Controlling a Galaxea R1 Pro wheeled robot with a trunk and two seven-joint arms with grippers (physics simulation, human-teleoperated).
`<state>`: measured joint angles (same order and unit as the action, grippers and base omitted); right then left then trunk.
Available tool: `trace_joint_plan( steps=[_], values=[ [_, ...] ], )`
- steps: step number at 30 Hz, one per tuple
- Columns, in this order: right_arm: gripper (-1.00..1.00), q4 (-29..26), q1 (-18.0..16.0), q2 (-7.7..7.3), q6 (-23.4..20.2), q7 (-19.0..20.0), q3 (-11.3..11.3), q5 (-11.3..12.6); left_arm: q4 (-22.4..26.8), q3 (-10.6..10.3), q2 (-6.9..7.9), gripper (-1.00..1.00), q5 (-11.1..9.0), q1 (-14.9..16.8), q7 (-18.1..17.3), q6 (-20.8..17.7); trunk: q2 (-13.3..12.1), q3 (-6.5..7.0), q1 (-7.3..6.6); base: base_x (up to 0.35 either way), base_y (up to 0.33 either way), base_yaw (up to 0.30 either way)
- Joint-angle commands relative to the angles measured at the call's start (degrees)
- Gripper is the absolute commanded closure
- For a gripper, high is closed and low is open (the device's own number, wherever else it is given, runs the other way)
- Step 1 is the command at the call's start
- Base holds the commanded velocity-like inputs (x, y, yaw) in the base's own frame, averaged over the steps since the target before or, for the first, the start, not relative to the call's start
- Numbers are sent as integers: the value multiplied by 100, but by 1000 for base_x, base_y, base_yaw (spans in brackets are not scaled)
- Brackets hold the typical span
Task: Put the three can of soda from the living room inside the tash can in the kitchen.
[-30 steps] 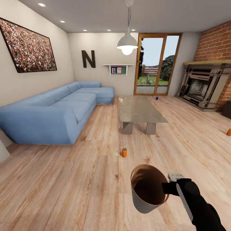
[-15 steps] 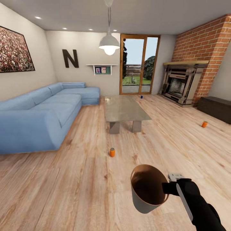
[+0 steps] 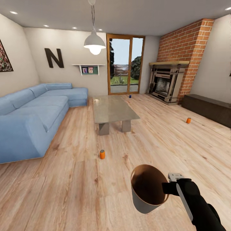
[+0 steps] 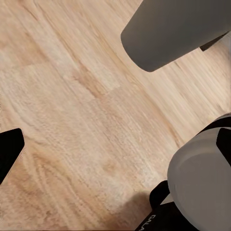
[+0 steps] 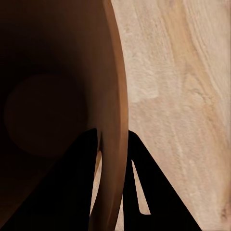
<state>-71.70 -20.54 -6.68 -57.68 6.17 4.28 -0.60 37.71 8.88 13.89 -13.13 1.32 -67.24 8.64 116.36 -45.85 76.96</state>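
Note:
My right gripper [image 3: 167, 188] is shut on the rim of the tash can [image 3: 148, 189], a light grey bin with a brown inside, held above the floor. In the right wrist view the bin's wall [image 5: 114, 96] stands between my two black fingers [image 5: 144, 192]. One orange can of soda [image 3: 102, 154] stands on the wood floor ahead of the bin, left of it. A second orange can [image 3: 188, 120] stands far right. A blue can [image 3: 130, 96] stands by the glass door. My left gripper [image 4: 115, 144] is open over bare floor, below the bin's grey underside [image 4: 168, 33].
This is the living room. A low stone-topped table [image 3: 112, 109] stands mid-room beyond the near can. A blue corner sofa [image 3: 32, 118] runs along the left. The brick fireplace [image 3: 165, 83] and a dark low bench [image 3: 208, 107] line the right wall.
The head view has swung to the right, so the sofa, table and cans all sit further left in the picture. The bin and right arm hold the same place in it.

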Motion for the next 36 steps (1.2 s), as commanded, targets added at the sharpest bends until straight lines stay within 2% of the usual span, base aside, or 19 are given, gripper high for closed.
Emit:
trace_joint_plan(
  steps=[1, 36],
  values=[
    [100, -2, -2, 0, -2, 26, -1, 112, 0, 0, 0, -100, 1, 0, 2, -1, 0, 1, 0, 299, 0, -41],
    [100, 7, -2, 9, 0, 27, -6, 110, 0, 2, 0, -100, 3, 0, 9, -10, 0, 1, 0, 340, 0, -3]
  ],
)
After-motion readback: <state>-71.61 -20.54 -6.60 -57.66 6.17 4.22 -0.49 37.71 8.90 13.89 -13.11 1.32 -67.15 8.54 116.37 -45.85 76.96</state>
